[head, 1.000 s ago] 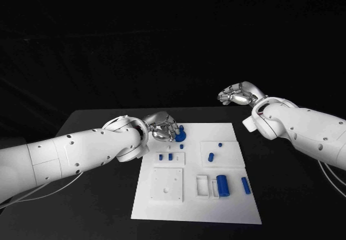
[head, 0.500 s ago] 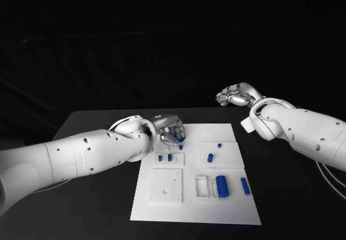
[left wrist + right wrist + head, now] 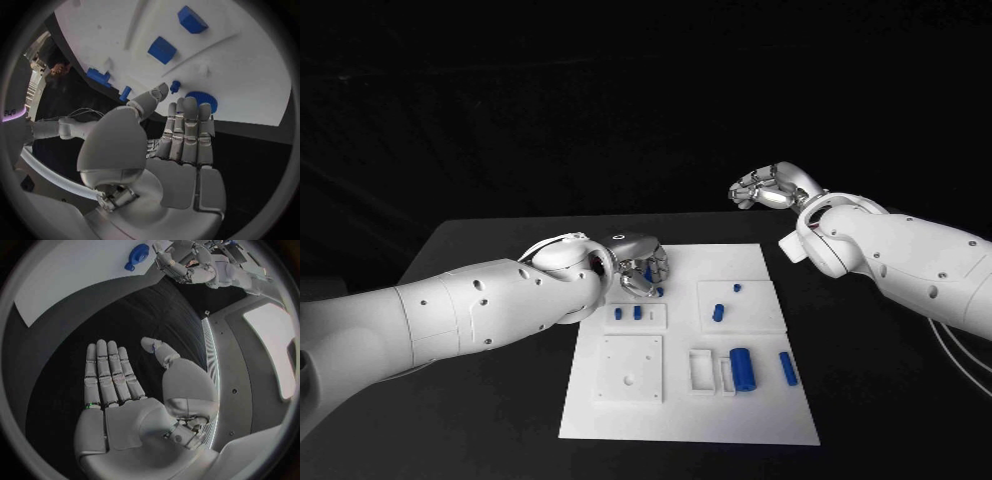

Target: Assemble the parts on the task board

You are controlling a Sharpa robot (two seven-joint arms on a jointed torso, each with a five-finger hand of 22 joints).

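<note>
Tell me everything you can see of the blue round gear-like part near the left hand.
The blue round part is a flat disc with a ridged, toothed edge, plastic by its look. It lies flat on the white task board near its edge. The left hand hovers by it with fingers curled; contact cannot be told. A small blue peg stands just beside it.

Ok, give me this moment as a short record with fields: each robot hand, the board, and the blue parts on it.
left robot hand: empty, fingers curled, over the board's far left corner beside the blue gear
right robot hand: empty, fingers together and partly curled, raised over the black table past the board's far right
task board: white, flat on the table
parts: large blue cylinder near the right front, small blue pegs mid-board
</note>
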